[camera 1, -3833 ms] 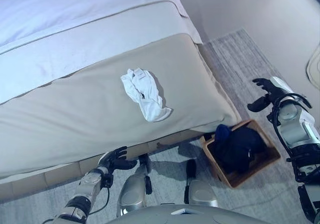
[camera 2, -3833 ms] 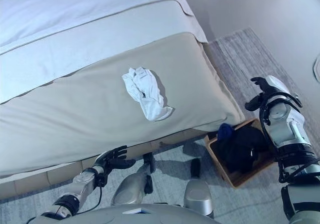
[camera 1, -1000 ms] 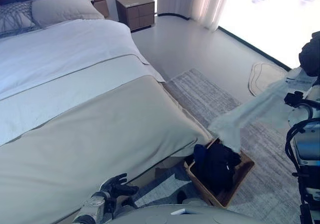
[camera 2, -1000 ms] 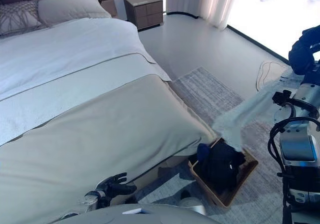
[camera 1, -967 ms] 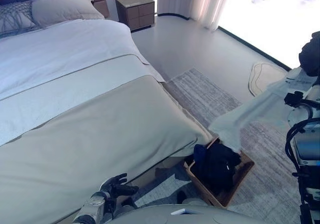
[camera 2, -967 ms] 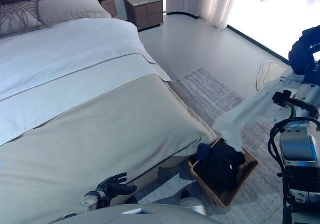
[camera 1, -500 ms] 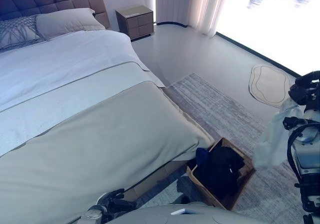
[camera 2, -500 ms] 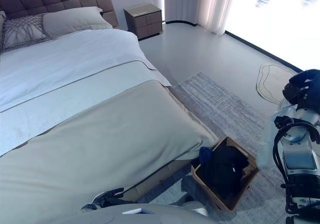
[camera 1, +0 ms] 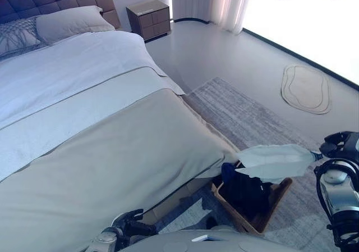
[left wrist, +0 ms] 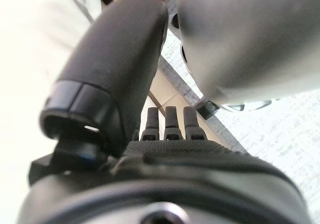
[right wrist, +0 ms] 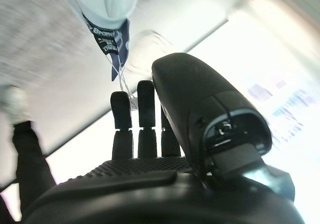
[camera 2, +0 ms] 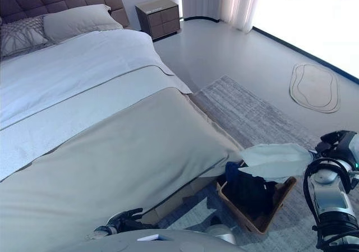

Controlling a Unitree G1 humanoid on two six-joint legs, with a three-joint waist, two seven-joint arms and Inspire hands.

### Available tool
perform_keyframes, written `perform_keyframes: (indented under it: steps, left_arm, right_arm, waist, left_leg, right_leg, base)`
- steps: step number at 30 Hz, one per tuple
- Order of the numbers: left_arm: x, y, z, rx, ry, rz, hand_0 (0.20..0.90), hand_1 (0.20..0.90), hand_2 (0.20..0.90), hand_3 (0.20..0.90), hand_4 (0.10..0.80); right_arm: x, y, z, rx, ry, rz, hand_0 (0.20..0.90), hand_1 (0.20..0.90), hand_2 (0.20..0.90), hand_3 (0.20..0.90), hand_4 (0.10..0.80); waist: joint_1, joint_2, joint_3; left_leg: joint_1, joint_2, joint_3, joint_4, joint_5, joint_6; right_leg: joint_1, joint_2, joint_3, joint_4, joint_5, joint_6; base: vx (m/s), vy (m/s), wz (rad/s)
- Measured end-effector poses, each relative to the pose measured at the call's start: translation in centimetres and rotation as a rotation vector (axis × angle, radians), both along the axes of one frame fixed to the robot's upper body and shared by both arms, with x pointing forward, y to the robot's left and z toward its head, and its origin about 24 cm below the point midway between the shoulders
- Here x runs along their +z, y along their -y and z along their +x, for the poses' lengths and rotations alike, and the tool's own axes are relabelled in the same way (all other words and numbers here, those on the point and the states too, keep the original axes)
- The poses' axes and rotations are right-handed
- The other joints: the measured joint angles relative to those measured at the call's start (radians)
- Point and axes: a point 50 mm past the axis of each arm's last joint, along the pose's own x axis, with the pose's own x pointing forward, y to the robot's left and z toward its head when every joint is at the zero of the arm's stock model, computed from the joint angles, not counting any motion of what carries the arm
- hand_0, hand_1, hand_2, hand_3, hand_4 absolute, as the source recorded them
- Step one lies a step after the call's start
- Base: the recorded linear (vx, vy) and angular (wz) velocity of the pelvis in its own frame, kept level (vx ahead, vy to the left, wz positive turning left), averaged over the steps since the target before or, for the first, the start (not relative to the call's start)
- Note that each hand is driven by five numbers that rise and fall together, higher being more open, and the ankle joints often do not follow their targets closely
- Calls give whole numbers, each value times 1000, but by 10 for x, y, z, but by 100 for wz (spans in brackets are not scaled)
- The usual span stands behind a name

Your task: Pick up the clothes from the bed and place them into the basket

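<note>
A white garment (camera 1: 275, 161) stretches out in the air just above the wooden basket (camera 1: 280, 191), which stands on the floor by the bed's foot corner and holds dark clothes (camera 1: 244, 187). My right hand (camera 1: 342, 145) is at the garment's right end, beside the basket. In the right wrist view its fingers (right wrist: 139, 119) are straight, and the garment (right wrist: 102, 2) shows past them, held at their tips. My left hand (camera 1: 126, 228) is low by the bed's front edge with fingers (left wrist: 166, 121) straight and empty. The beige bed cover (camera 1: 112, 156) has no clothes on it.
The bed has a white sheet (camera 1: 67, 67) and pillows (camera 1: 70, 22) at the head. A nightstand (camera 1: 148, 17) stands beyond it. A grey rug (camera 1: 241, 111) lies under the basket and a small oval mat (camera 1: 305, 86) farther right.
The white garment is off the bed. My right hand, held high with it, is now beside the basket. The garment now spreads over the basket. The camera has shifted.
</note>
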Motion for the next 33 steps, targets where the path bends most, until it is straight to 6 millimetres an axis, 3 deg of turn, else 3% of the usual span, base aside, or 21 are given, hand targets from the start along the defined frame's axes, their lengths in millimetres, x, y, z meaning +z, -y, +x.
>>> perform_keyframes:
  steps: [7,8,9,10,14,17,19,21,26,33]
  left_arm:
    - [8,11,29,-63,78,-17,900,900,900,900,800]
    - [10,14,35,-80,101,-23,900,900,900,900,800]
    - [12,16,39,-90,118,-29,900,900,900,900,800]
    - [14,18,45,-97,134,-33,900,900,900,900,800]
    - [22,22,62,-119,196,-52,900,900,900,900,800]
    - [36,28,90,-169,289,-59,900,900,900,900,800]
    - [42,30,99,-177,331,-69,900,900,900,900,800]
    - [49,32,110,-213,375,-78,900,900,900,900,800]
    - [54,36,112,-236,396,-114,900,900,900,900,800]
    - [52,32,109,-232,386,-115,900,900,900,900,800]
  right_arm:
    - [-20,-2,11,26,-138,52,300,300,300,200,100]
    - [-22,-2,14,30,-153,58,524,524,524,461,361]
    - [-22,-2,20,35,-165,61,662,662,662,623,523]
    - [-22,-1,22,32,-178,74,900,900,900,900,800]
    - [-23,-2,32,41,-207,83,900,900,900,900,800]
    - [-13,1,48,15,-182,96,900,900,900,900,800]
    - [-9,-1,55,15,-167,108,900,900,900,900,800]
    - [-2,-2,64,5,-135,127,900,900,900,900,800]
    - [1,-3,67,-17,-116,146,900,900,900,900,800]
    - [-12,-1,52,-101,-9,228,900,900,900,900,800]
  waist:
    - [1,108,92]
    - [2,132,96]
    - [3,148,108]
    - [8,161,120]
    - [24,180,139]
    - [36,188,183]
    - [33,189,205]
    - [31,198,234]
    - [30,224,257]
    - [26,215,263]
  left_leg:
    - [-31,1,-2,2,8,3]
    - [-48,1,-5,2,10,0]
    - [-58,-1,-8,2,17,-5]
    - [-63,-3,-10,2,23,-3]
    - [-91,-21,-49,3,88,2]
    - [-132,-34,-87,2,150,-31]
    - [-146,-34,-100,2,172,-35]
    - [-166,-34,-119,2,198,-59]
    - [-181,-34,-124,2,214,-51]
    - [-157,-32,-135,2,214,-51]
  right_leg:
    - [-31,-1,-3,0,5,-7]
    - [-48,-2,-5,0,5,-7]
    - [-57,-2,-6,2,6,-8]
    - [-61,-3,-6,5,8,-7]
    - [-85,-22,-7,6,8,-7]
    - [-119,-38,-8,7,17,-10]
    - [-130,-39,-12,9,18,-11]
    - [-142,-38,-21,6,21,-16]
    - [-146,-37,-28,6,30,-17]
    - [-109,-33,-53,5,29,-17]
  base:
    - [-81,4,0]
    - [-73,-21,5]
    - [-62,-28,4]
    - [-34,-21,3]
    - [-127,-27,3]
    - [-129,-42,8]
    - [-86,-42,6]
    - [-29,-8,14]
    - [61,10,6]
    - [90,2,9]
